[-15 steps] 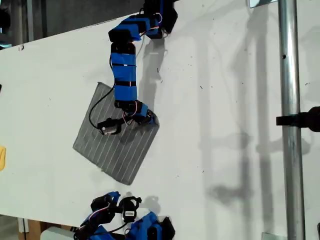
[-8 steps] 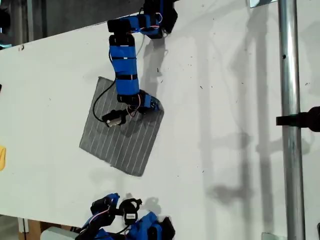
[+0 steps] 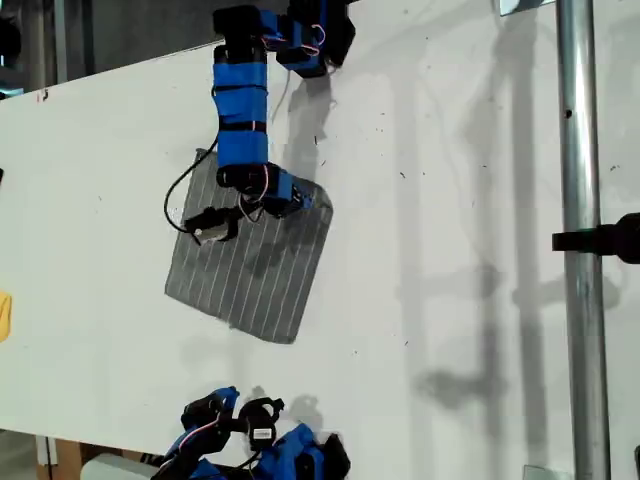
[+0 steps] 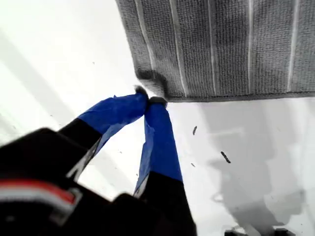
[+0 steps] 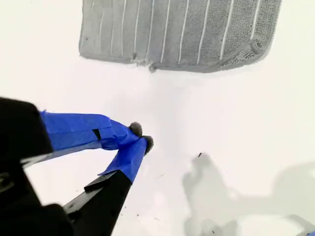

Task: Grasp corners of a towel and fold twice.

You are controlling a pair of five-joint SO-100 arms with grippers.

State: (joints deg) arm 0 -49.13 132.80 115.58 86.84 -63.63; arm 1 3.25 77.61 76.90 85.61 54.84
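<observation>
The grey striped towel (image 3: 255,285) lies flat on the white table, left of centre in the exterior view. My first gripper (image 3: 303,199) reaches down from the arm at the top of that view. It is shut with nothing in it, near the towel's corner nearest that view's upper right. The first wrist view shows its blue fingertips (image 4: 156,104) shut just off that corner tip of the towel (image 4: 231,44). My second gripper (image 5: 140,136) is shut with nothing in it, hovering over bare table short of the towel (image 5: 182,29). Its arm (image 3: 250,440) sits folded at the exterior view's bottom edge.
A metal pole (image 3: 575,150) with a black clamp (image 3: 600,240) runs down the exterior view's right side. A small yellow object (image 3: 4,315) shows at that view's left edge. The white table (image 3: 450,300) stretches bare between towel and pole.
My first gripper has pulled the towel by its corner toward the exterior view's top, and the cloth has turned slightly with it. The second arm has stayed put.
</observation>
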